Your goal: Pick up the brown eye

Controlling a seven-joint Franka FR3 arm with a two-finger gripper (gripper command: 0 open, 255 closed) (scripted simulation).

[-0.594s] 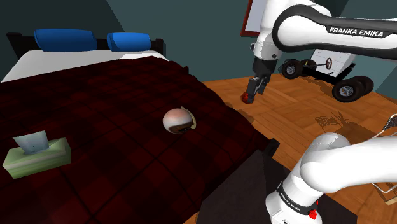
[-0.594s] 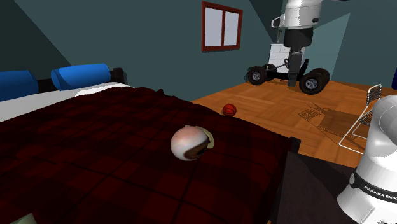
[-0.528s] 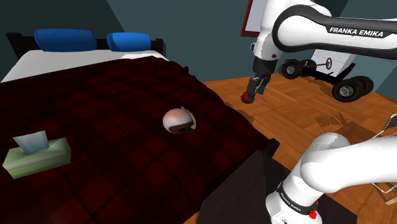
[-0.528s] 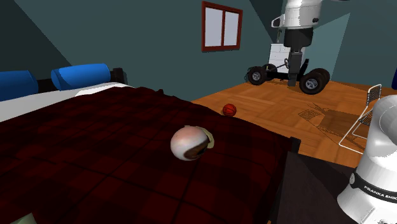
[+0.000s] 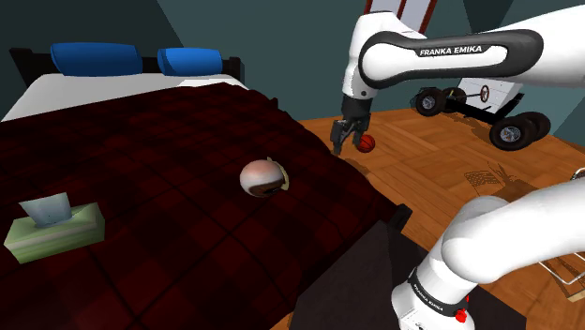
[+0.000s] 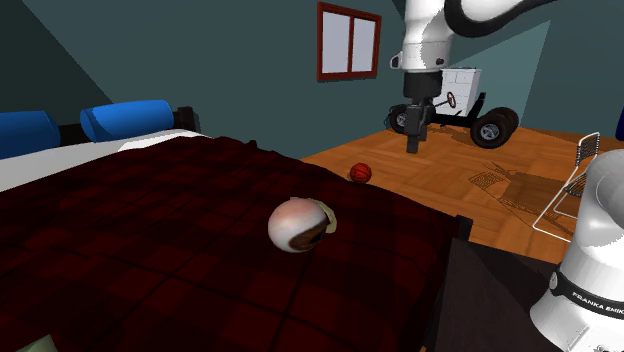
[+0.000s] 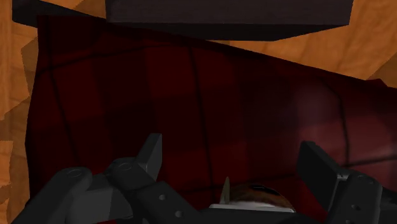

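Note:
The brown eye (image 5: 263,177) is a pale ball with a brown iris facing the shoulder view's lower right. It rests on the dark red plaid bed cover (image 5: 141,159). In the second exterior view the eye (image 6: 300,224) lies mid-bed. My gripper (image 5: 340,142) hangs in the air over the bed's side edge, to the shoulder view's right of the eye and apart from it. The gripper (image 6: 413,140) points down, well above the floor. In the wrist view the gripper (image 7: 235,162) is open, nothing between its fingers, and a sliver of the eye (image 7: 254,193) shows close under the hand.
A green tissue box (image 5: 54,230) sits on the bed's near left. Blue pillows (image 5: 98,56) lie at the headboard. A red ball (image 5: 367,142) rests on the wood floor beside the bed. A wheeled cart (image 5: 487,103) and a folding chair (image 6: 570,190) stand farther off.
The arm has swung toward the shoulder view's left, carrying the gripper from above the floor by the red ball to over the bed's edge. The eye has not moved.

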